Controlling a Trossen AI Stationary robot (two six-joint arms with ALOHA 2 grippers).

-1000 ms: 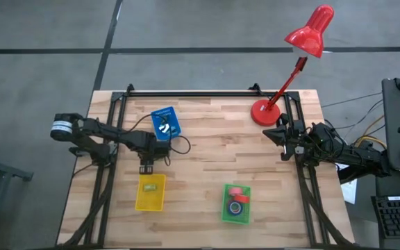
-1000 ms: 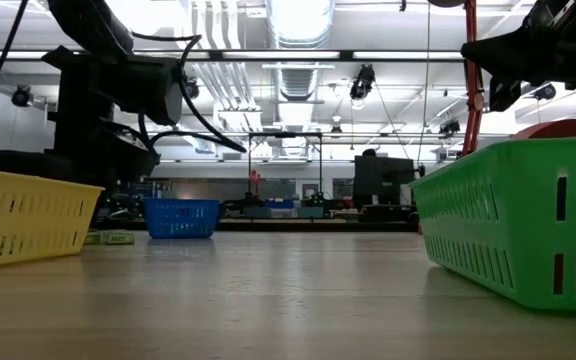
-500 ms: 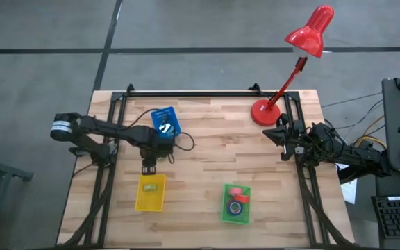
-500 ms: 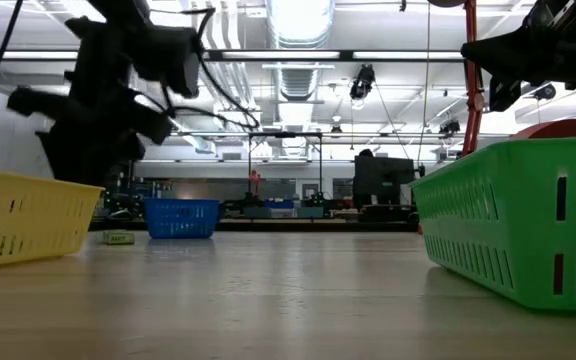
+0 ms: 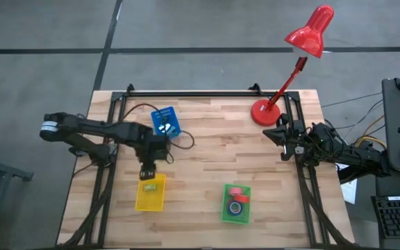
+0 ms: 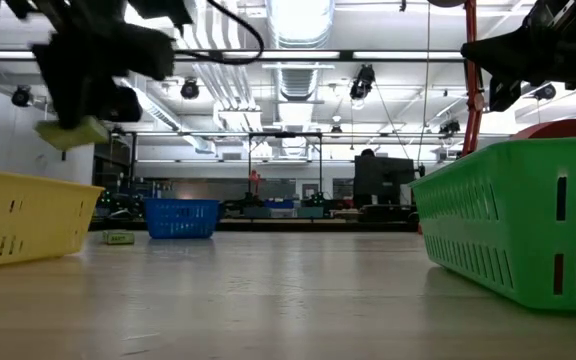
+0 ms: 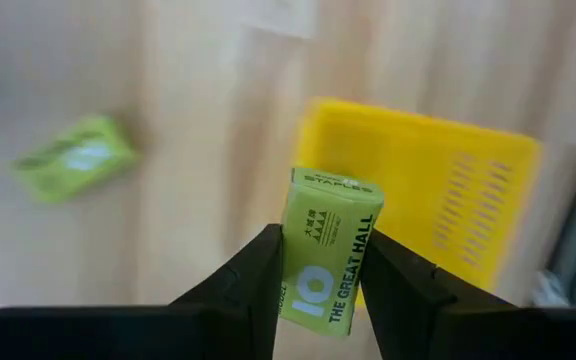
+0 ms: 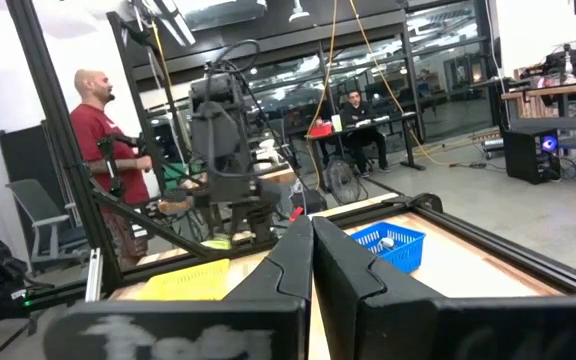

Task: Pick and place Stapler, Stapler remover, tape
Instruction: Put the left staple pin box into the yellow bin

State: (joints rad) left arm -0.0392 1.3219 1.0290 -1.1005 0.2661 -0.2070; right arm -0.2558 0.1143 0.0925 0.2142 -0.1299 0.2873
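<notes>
My left gripper is shut on a small green staples box and hangs over the far edge of the yellow tray. In the low view the box is high above the yellow tray. A second green box lies flat on the wood beside the tray. Red tape and blue tape lie in the green tray. My right gripper waits shut at the table's right edge. My left gripper pinches the green staples box between its two fingers, one on each long side of the box's end nearest the wrist. The fingers point down from above. The box is lifted clear and its printed face shows.
A blue tray with small white things stands at the far left. The red lamp's base sits at the far right corner. Bare wood lies in the table's middle. People stand in the room beyond.
My left gripper has risen with the green box and moved a little toward the near edge, over the yellow tray's far rim. The second green box on the table has stayed where it was.
</notes>
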